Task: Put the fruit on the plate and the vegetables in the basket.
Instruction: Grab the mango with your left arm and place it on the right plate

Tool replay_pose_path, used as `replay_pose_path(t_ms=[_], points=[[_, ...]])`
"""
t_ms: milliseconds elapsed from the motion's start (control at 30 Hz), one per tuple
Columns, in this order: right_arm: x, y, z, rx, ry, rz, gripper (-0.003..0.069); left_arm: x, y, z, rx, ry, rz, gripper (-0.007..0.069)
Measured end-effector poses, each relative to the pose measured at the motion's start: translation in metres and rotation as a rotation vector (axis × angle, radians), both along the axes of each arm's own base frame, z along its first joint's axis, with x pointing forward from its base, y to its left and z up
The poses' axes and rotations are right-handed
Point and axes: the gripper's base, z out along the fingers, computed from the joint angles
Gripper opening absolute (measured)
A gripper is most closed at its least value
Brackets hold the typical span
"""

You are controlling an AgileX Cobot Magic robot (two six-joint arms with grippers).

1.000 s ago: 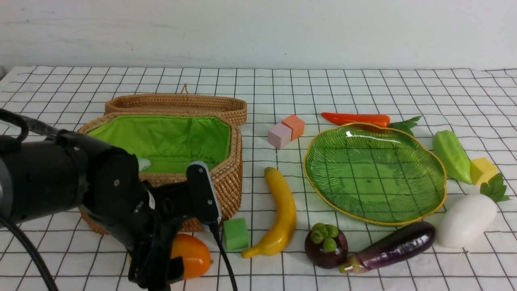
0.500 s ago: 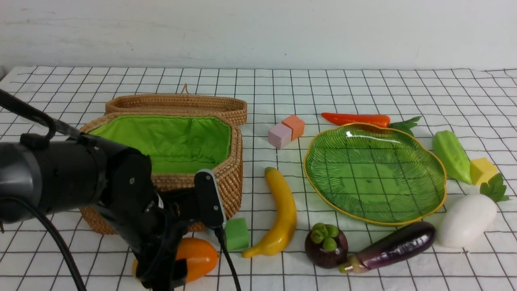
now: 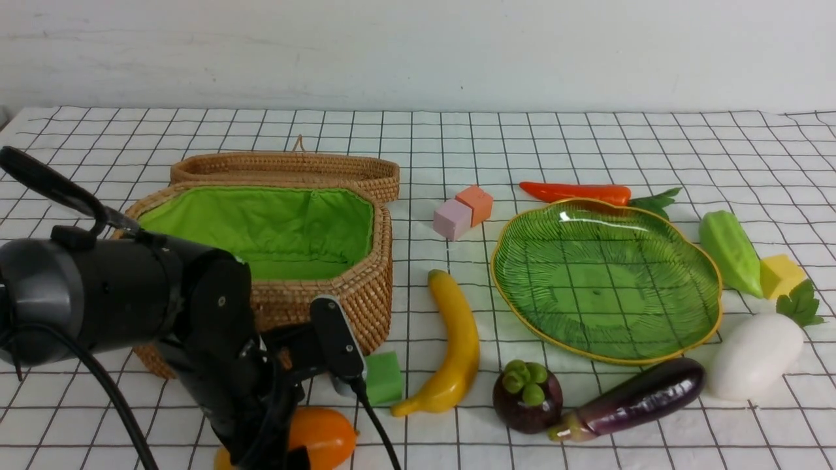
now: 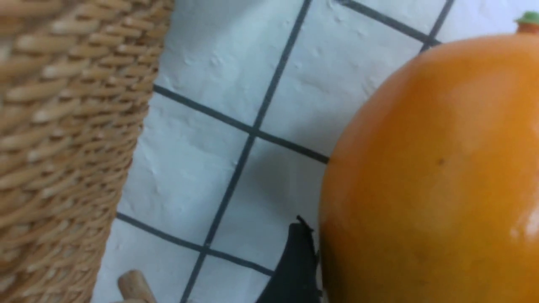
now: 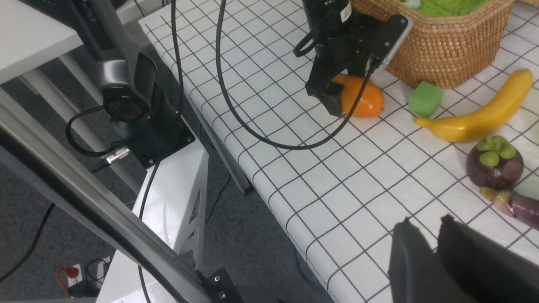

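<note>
Plate (image 3: 607, 281) is seen empty, basket (image 3: 366, 294) lined green; glossy orange mango (image 3: 323, 440) is touched by wide-spread left jaws; right jaws nearly closed, empty.

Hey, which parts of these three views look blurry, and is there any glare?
Left wrist view: the brown woven wicker basket is blurred, too near the lens, while the oval orange-yellow mango shows a soft sheen. Front view: white glare streaks the leaf-shaped green glass plate near its far rim. Right wrist view: the right pincer is dark and soft.
</note>
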Motion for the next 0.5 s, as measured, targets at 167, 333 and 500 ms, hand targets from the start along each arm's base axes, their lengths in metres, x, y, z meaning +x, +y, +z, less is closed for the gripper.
replay_pose_path(t_ms=[167,333,500], points=[[0.0,0.0,0.0,0.0,0.0,0.0,0.012,0.0,-0.002,0.0,-0.024,0.003,0.019,0.0557],[0.0,0.0,0.0,0.0,-0.001,-0.001,0.012,-0.004,-0.003,0.0,-0.034,0.047,0.035,0.0557],[0.0,0.0,0.0,-0.002,-0.002,-0.003,0.012,-0.018,0.001,0.013,-0.032,0.126,0.037,0.0557]])
